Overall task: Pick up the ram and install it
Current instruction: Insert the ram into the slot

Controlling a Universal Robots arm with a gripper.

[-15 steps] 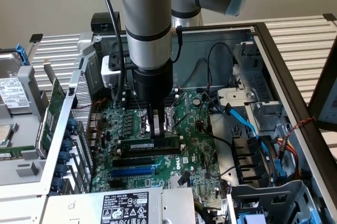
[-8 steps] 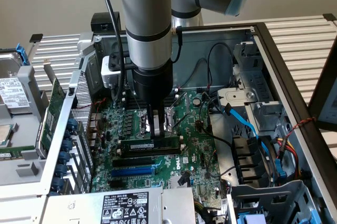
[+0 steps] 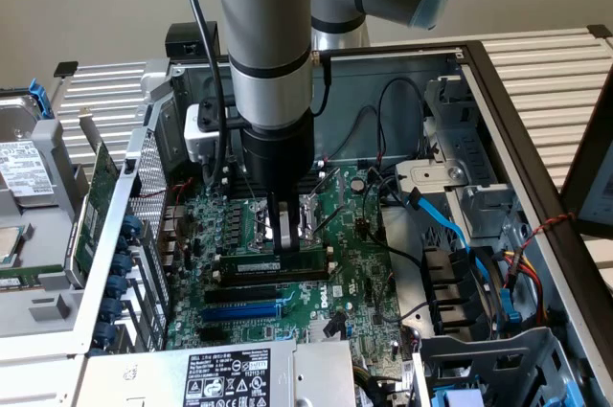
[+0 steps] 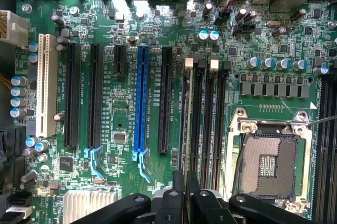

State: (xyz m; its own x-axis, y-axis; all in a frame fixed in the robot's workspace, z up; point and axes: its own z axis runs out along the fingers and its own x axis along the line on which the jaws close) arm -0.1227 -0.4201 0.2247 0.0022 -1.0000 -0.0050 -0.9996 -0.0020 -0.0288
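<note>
Gripping the ram (image 3: 276, 264), claw (image 3: 283, 242) over motherboard (image 3: 354, 282) slots.

One long narrow green ram stick (image 3: 278, 264) stands on the green motherboard (image 3: 364, 278) at the exterior view's centre, under one black gripper (image 3: 284, 235). In the wrist view, one long blue expansion slot (image 4: 141, 101) sits at centre, one white slot (image 4: 46, 84) at left, and one square metal processor socket (image 4: 268, 163) at lower right. One grey robot arm (image 3: 268, 43) fills the exterior view's top.
</note>
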